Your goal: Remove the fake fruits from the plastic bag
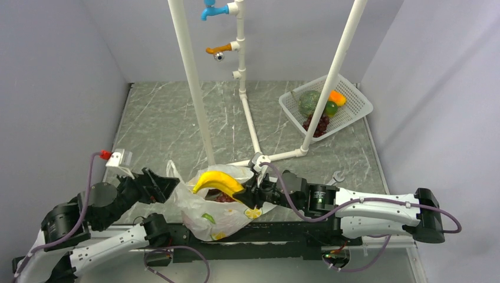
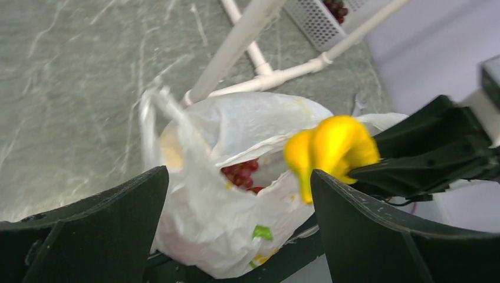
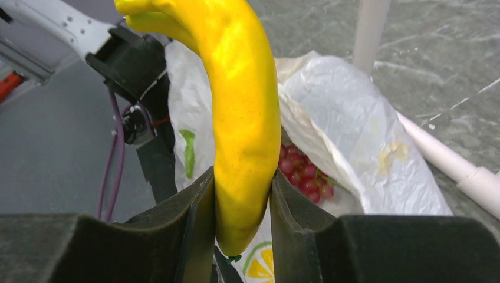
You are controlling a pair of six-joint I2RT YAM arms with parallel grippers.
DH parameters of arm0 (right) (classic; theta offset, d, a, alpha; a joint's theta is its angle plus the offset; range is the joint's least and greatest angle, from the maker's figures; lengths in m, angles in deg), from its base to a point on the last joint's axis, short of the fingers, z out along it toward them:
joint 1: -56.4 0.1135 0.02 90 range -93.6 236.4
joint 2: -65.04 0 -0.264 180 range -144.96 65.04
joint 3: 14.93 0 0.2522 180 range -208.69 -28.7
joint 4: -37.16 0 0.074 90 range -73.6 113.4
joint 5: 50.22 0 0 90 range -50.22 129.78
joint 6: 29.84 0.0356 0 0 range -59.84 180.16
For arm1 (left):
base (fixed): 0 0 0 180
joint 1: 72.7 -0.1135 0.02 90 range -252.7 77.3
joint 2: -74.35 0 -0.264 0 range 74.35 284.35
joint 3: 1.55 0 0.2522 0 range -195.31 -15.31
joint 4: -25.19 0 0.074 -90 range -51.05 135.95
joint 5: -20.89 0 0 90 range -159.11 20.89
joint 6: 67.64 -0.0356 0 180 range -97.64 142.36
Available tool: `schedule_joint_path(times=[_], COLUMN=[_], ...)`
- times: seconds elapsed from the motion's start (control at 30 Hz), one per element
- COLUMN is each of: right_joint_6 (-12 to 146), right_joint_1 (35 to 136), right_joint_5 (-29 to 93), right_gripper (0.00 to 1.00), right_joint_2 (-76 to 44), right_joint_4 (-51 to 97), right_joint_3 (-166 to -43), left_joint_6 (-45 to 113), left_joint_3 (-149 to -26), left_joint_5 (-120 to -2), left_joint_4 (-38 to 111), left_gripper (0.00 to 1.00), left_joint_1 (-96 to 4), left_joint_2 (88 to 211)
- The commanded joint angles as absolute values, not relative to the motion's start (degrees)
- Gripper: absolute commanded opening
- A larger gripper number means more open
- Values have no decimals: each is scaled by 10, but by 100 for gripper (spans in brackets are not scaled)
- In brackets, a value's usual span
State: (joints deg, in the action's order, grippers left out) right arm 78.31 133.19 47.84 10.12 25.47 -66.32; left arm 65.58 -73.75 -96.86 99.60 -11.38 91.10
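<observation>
Your right claw (image 3: 242, 180) clamps the banana (image 3: 247, 106) high to clear the plastic bag (image 3: 365, 106); your left claw (image 2: 239, 177) stands spread wide.

Left arm (image 1: 100, 244): lower left of the top view, elbow folded, wrist angled toward centre.
Left gripper (image 1: 166, 185): jaws spread wide, gripping nothing.
Right arm (image 1: 377, 213): lower right, stretched leftward, nearly level.
Right gripper (image 3: 243, 194): jaws clamped on a banana (image 3: 247, 118).

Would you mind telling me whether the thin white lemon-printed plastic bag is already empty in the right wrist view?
No, a light red plastic grape bunch lies visible inside the thin white plastic bag.
</observation>
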Motion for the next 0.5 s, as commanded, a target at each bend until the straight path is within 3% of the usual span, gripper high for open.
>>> schedule_joint_path(times=[0.0,0.13,0.33,0.47], right_joint_6=[780,786,788,768], right_joint_1=[1331,1330,1329,1323], right_joint_5=[493,503,581,659], right_gripper=[0,0,0,0], right_joint_2=[103,107,132,157], right_joint_4=[284,272,221,180], right_joint_3=[-699,-708,-735,-760], left_joint_6=[741,767,767,758], left_joint_3=[-724,-665,-610,-615], left_joint_5=[-1046,-1064,-1058,-1060], left_joint_4=[1118,1130,1067,1070], left_gripper=[97,93,73,54], left_joint_1=[-114,-114,-114,-114], left_joint_2=[879,882,892,933])
